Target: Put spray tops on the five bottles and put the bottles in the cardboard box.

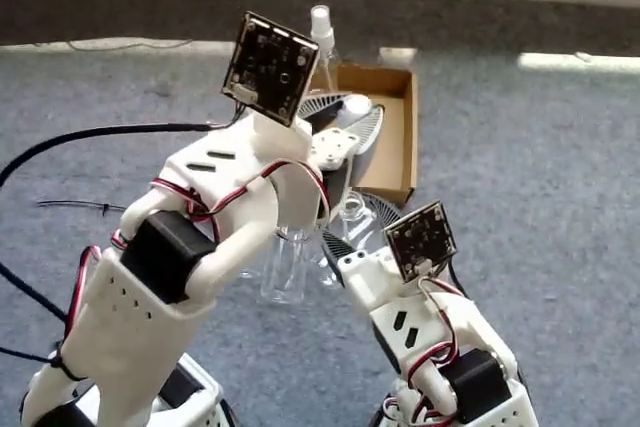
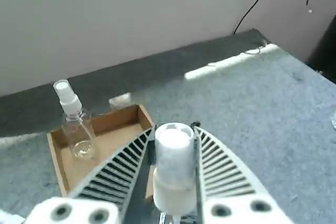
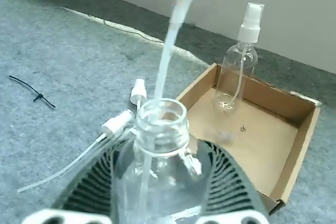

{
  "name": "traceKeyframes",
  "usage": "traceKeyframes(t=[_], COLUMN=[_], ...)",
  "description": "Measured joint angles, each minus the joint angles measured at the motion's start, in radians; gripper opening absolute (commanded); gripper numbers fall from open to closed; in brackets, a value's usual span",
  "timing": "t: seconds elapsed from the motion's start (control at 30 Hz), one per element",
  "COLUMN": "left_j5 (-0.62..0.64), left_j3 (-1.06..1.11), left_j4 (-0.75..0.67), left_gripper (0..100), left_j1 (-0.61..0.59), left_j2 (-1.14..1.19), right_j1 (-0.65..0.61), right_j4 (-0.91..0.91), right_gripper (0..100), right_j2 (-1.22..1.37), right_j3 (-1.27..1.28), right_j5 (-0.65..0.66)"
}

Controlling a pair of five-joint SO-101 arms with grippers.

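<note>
My left gripper (image 2: 173, 132) is shut on a white spray top (image 2: 173, 174), held over the near edge of the cardboard box (image 2: 118, 136). The top's thin tube (image 3: 169, 45) hangs down into the open neck of a clear bottle (image 3: 160, 129). My right gripper (image 3: 163, 153) is shut on that bottle, upright, in front of the box (image 3: 247, 140). One capped bottle (image 3: 239, 61) stands upright in the box's far corner. In the high view the left gripper (image 1: 345, 119) is above the right gripper (image 1: 350, 215), its fingers over the box (image 1: 405, 137).
Two loose spray tops (image 3: 118, 121) (image 3: 138, 92) with long tubes lie on the grey carpet beside the held bottle. More clear bottles (image 1: 285, 262) stand under the arms. A black cable tie (image 3: 31, 94) lies farther off on the carpet.
</note>
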Motion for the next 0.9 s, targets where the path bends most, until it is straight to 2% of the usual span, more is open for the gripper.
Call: traceKeyframes(t=[0.1,0.33,0.47,0.6,0.73,0.9], left_j5=[0.0,0.0,-0.005,-0.103,-0.127,-0.13], left_j3=[0.051,0.135,0.167,0.17,0.17,0.169], left_j4=[0.005,0.023,0.044,0.044,0.044,0.011], left_gripper=[2,14,15,15,15,15], left_j1=[0.002,0.023,0.038,0.035,0.038,-0.037], left_j2=[0.0,-0.009,-0.084,-0.189,-0.247,-0.221], right_j1=[0.009,0.021,0.02,0.021,0.021,0.02], right_j4=[0.0,0.0,0.0,0.0,0.0,0.0], right_gripper=[0.4,0.4,0.5,0.5,0.5,0.5], right_j2=[0.002,0.002,0.002,0.0,0.0,0.0], right_j3=[0.0,0.0,0.0,0.0,0.0,0.0], right_j5=[-0.025,-0.034,-0.034,-0.034,-0.034,-0.034])
